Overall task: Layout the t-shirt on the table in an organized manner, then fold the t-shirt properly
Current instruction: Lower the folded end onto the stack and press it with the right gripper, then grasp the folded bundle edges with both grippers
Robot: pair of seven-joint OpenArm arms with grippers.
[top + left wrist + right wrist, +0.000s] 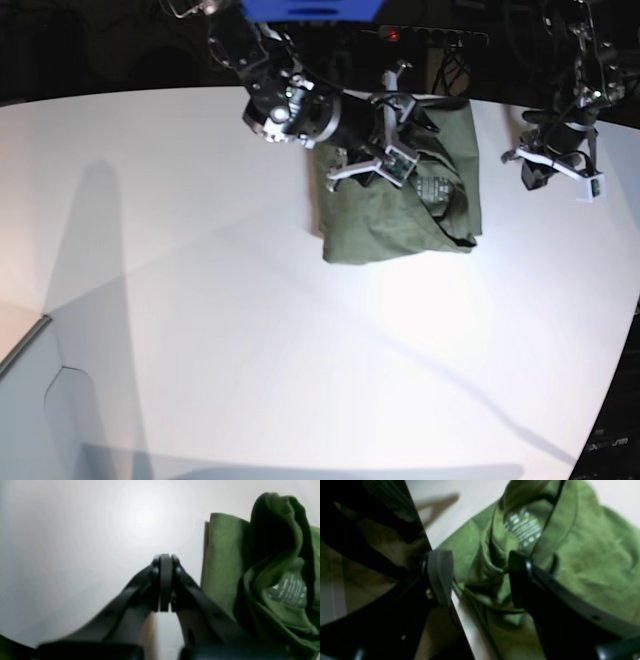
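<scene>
The right gripper [480, 580], jaws spread, straddles the collar of the bunched t-shirt [400, 215] at upper centre of the white counter [200, 300]; the left gripper [165, 582], pressed together, idles beside it. Layout apparently unfinished: next, pinch and spread

One t-shirt [395, 215] lies bunched in the upper middle of the base view, carrying one printed neck label [522, 527]. One white desk [250, 330] fills most of that frame. Two robot arms show: one at the upper left-centre, one at the upper right. That makes two pincers, the right pincer [375, 162] over the cloth and the left pincer [553, 165] above bare desk. Each pincer has two fingers [440, 576].
</scene>
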